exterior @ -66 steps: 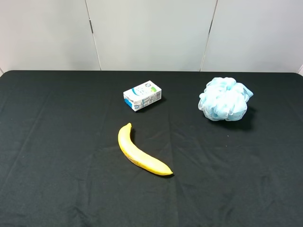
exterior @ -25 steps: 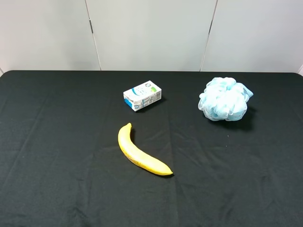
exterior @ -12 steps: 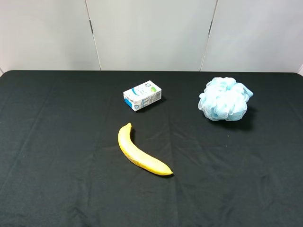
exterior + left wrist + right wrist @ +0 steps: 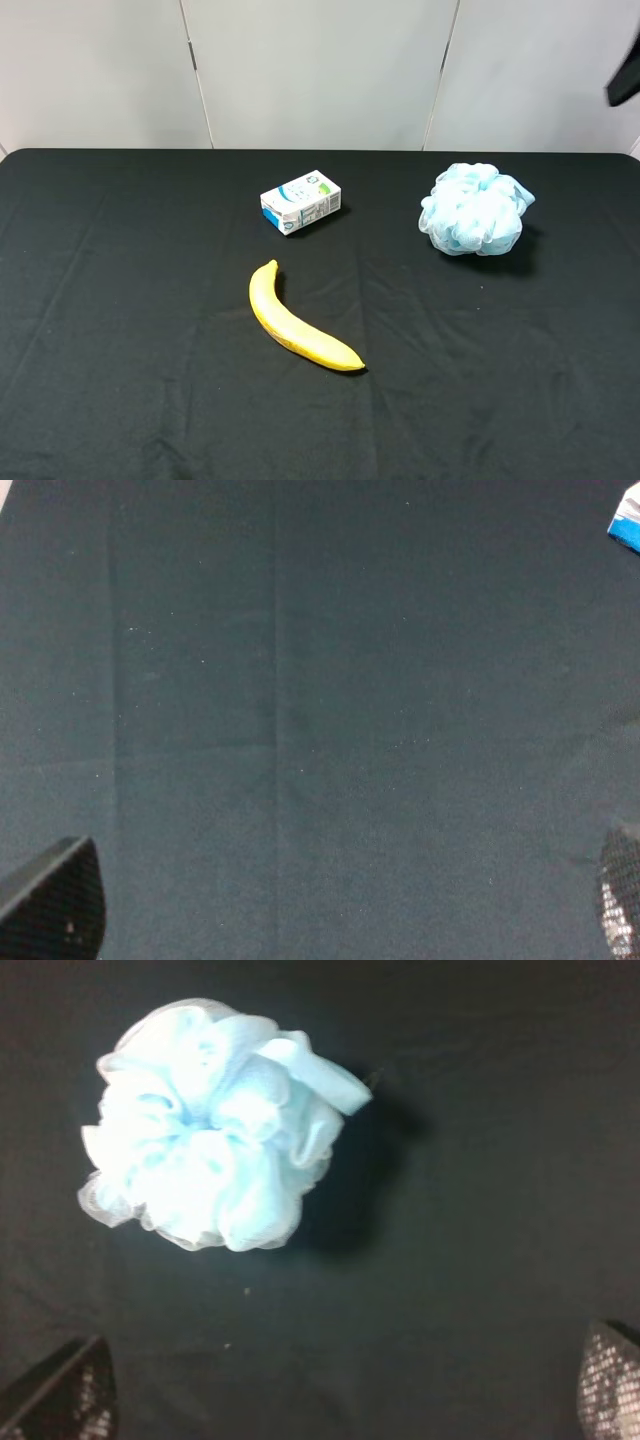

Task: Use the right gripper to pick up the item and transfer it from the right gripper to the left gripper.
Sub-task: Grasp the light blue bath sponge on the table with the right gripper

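The light-blue and white mesh bath pouf point(image 4: 474, 210) lies on the black cloth at the back right. In the right wrist view the pouf point(image 4: 215, 1125) lies on the cloth some way ahead of my right gripper point(image 4: 330, 1400). Its two fingertips point(image 4: 60, 1395) show only at the frame's corners, wide apart, open and empty, high above the cloth. A black part of the right arm point(image 4: 625, 78) shows at the upper right edge of the exterior view. My left gripper point(image 4: 335, 900) is open and empty over bare cloth, with only its fingertips point(image 4: 55, 895) in view.
A small white-and-blue carton point(image 4: 300, 201) lies at the back centre; its corner shows in the left wrist view point(image 4: 628, 525). A yellow banana point(image 4: 296, 322) lies in the middle. The black cloth point(image 4: 120, 300) covers the table, with a white wall behind.
A black part of the right arm has come into the exterior view at the upper right edge. The pouf, carton and banana have not moved.
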Available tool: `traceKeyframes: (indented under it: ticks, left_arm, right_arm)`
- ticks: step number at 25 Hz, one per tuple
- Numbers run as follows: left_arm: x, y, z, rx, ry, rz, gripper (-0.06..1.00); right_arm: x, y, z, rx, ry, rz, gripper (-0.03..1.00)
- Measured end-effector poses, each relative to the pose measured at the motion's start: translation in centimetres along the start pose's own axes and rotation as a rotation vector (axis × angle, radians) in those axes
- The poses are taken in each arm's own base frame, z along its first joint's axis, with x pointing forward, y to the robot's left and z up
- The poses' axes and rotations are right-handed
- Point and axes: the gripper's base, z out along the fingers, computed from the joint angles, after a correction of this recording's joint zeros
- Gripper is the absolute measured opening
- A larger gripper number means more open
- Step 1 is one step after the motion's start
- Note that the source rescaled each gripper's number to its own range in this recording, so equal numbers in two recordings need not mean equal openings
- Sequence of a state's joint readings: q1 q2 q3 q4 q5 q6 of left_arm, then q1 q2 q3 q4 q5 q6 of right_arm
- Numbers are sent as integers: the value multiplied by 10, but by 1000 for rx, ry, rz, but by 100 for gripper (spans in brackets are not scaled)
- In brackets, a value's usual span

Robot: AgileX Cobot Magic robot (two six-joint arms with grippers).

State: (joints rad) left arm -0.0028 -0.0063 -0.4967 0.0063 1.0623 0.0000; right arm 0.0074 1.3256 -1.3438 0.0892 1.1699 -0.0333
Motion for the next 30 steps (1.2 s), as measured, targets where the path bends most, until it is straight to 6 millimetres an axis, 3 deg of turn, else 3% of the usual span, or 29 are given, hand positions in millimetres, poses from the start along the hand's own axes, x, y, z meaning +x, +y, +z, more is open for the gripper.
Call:
traceKeyframes:
  ticks: [8,11,19,30]
  left_arm:
    - [0,0,0,0,0,0,97]
    - [0,0,0,0,0,0,97]
    - [0,0,0,0,0,0,97]
    - [0,0,0,0,0,0,97]
  right_arm:
    - [-32,52,60,-96,124,-156,100]
    - [-40,62,86,-105,168,-176,100]
    - [-59,63,144,-60,180,-194,100]
    - [-47,56,216,-1,326,-265,100]
